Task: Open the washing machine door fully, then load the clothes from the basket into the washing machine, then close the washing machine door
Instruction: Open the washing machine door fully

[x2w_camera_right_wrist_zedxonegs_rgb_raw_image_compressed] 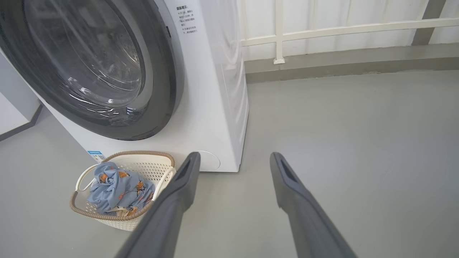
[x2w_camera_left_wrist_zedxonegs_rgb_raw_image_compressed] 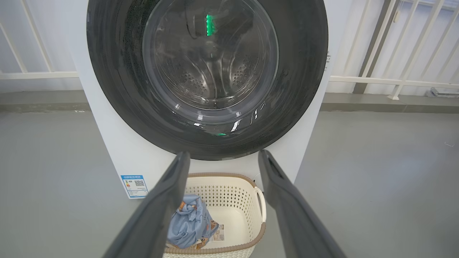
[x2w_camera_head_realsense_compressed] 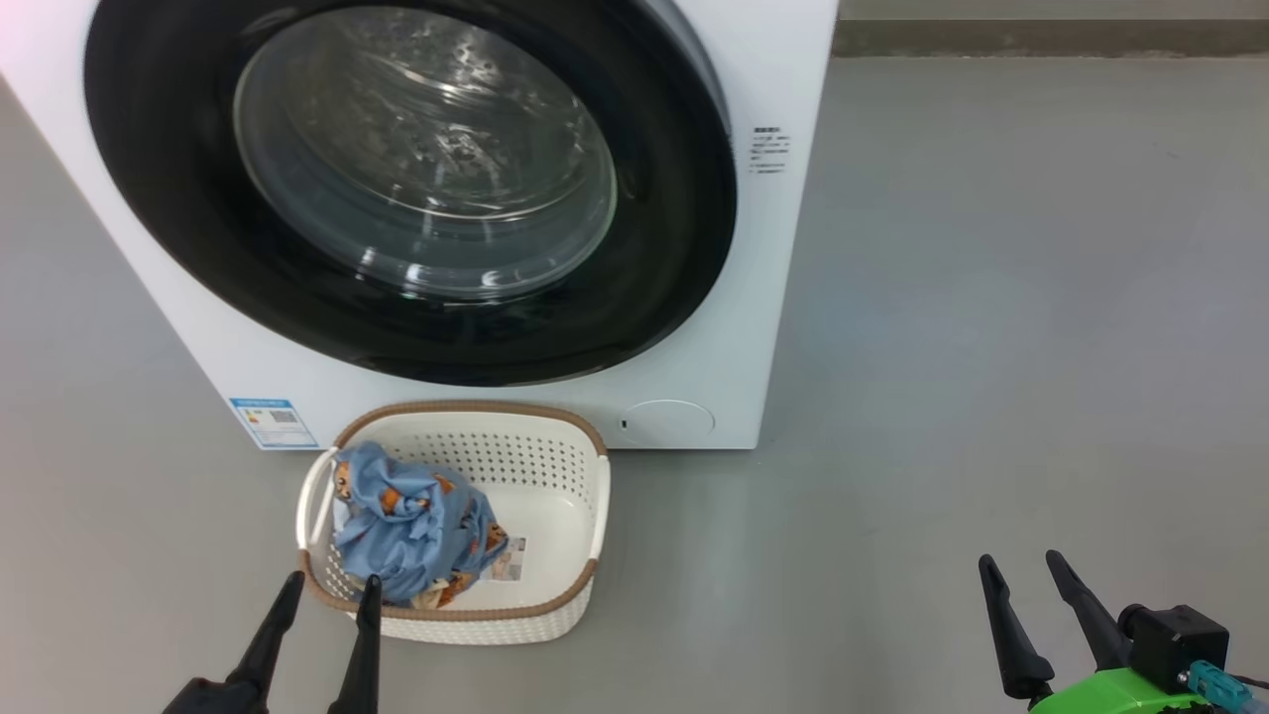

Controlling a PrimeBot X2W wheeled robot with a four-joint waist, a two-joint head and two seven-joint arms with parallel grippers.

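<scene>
Head view shows every step left: the round glossy black washing machine door [x2w_camera_head_realsense_compressed: 416,188] is shut, the light blue cartoon-printed clothes [x2w_camera_head_realsense_compressed: 411,531] lie in the cream perforated plastic basket [x2w_camera_head_realsense_compressed: 570,496] just nearer than it, and the left gripper [x2w_camera_head_realsense_compressed: 333,578] and right gripper [x2w_camera_head_realsense_compressed: 1019,558] hang spread and empty.

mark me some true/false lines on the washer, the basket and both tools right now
1. The large round glossy black door of the big white washing machine is shut. True.
2. The light blue printed clothes are already inside the machine. False: they lie bundled in the cream perforated plastic basket.
3. The left tool is open and holds nothing. True.
4. The right tool grips a basket handle. False: it is open and empty, over the grey floor, well apart from the basket.
5. The basket stands on the floor in front of the machine, below the door. True.
</scene>
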